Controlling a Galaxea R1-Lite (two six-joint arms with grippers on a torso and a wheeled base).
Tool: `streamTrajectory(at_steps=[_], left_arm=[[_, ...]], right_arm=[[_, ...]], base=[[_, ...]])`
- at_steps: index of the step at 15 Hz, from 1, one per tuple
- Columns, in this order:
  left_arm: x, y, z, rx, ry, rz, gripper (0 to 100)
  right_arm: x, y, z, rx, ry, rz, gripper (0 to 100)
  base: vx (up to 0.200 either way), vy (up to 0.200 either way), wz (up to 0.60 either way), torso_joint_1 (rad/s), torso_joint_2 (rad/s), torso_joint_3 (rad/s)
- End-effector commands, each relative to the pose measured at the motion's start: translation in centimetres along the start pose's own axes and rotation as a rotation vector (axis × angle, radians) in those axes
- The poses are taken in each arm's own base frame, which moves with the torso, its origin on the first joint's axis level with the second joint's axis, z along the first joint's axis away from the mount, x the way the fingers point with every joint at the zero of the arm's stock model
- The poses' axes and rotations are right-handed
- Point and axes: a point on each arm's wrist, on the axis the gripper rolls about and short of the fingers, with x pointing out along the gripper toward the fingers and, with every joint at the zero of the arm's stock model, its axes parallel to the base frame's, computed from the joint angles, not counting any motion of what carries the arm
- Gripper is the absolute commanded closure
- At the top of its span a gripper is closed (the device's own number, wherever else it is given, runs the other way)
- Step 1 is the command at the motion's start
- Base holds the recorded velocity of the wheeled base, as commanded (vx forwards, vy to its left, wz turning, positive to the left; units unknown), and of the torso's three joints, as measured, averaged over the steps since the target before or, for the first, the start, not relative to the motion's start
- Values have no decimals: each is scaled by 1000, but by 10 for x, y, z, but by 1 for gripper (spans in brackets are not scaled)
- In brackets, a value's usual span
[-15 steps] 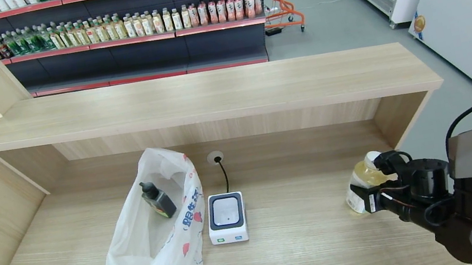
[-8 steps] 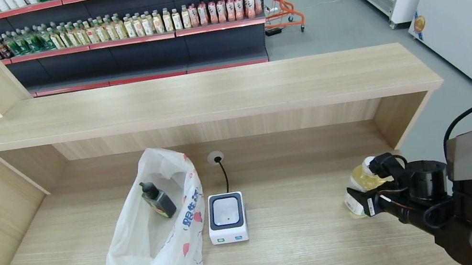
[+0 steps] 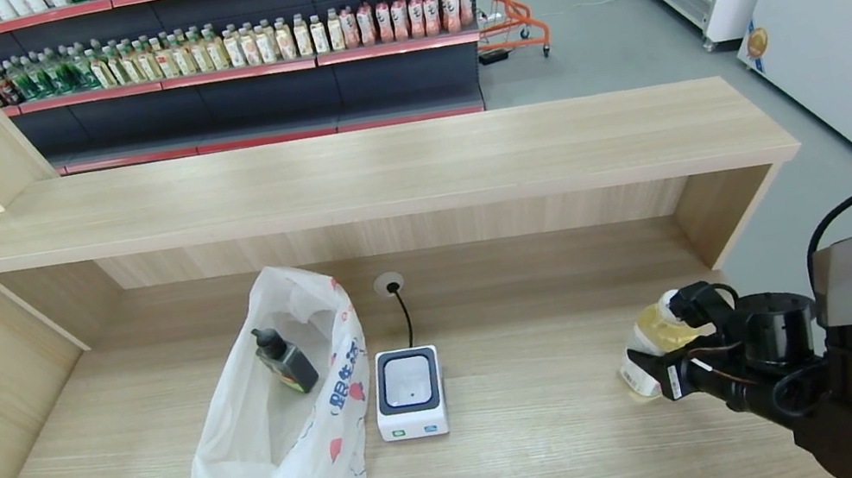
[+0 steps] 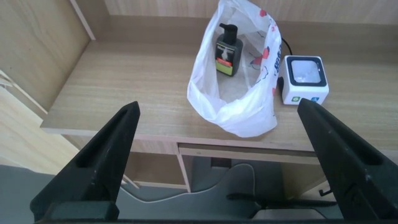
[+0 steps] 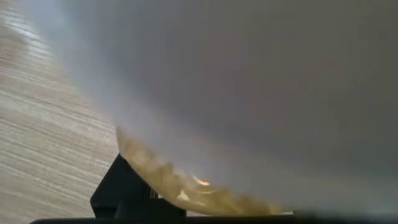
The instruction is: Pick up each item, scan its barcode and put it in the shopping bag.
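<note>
- The right gripper is closed on the bottle, one finger on each side of its body, and the bottle sits tilted between them just above the counter.
- Full of yellow liquid, the bottle is probably fairly heavy. Its clear plastic wall looks smooth, so it may slip or give under pressure.
- The best hold seems to be across mid-body, firm but not crushing.
- The scanner and shopping bag lie well off to this gripper's left.
- The left gripper is spread wide and empty.

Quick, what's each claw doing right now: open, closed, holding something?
Left gripper: open, holding nothing.
Right gripper: closed on the yellow bottle.
</note>
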Motion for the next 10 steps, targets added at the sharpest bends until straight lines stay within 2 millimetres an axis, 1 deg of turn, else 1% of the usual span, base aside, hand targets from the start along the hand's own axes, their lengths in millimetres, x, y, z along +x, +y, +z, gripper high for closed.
streamTrajectory(at_steps=[1, 2, 3, 4, 6, 7, 8, 9, 10], left_arm=[[0, 0, 0, 0, -1, 0, 0], [0, 0, 0, 0, -1, 0, 0], [0, 0, 0, 0, -1, 0, 0], [0, 0, 0, 0, -1, 0, 0], [0, 0, 0, 0, -1, 0, 0], [0, 0, 0, -1, -1, 0, 0], [0, 0, 0, 0, -1, 0, 0], [0, 0, 0, 0, -1, 0, 0], [0, 0, 0, 0, -1, 0, 0]], right_arm=[[-15, 7, 39, 59, -140, 34, 100], [-26, 9, 56, 107, -165, 95, 100], [-35, 10, 70, 140, -178, 177, 100], [-61, 15, 99, 216, -159, 399, 100], [-101, 22, 126, 275, -86, 603, 100], [-122, 29, 132, 289, -53, 718, 100], [-137, 34, 133, 284, -26, 791, 100], [-148, 41, 132, 273, -13, 847, 100], [-154, 46, 130, 263, -9, 875, 100]], base=[[0, 0, 0, 0, 0, 0], [0, 0, 0, 0, 0, 0], [0, 0, 0, 0, 0, 0], [0, 0, 0, 0, 0, 0], [0, 0, 0, 0, 0, 0], [0, 0, 0, 0, 0, 0], [0, 0, 0, 0, 0, 0], [0, 0, 0, 0, 0, 0], [0, 0, 0, 0, 0, 0]])
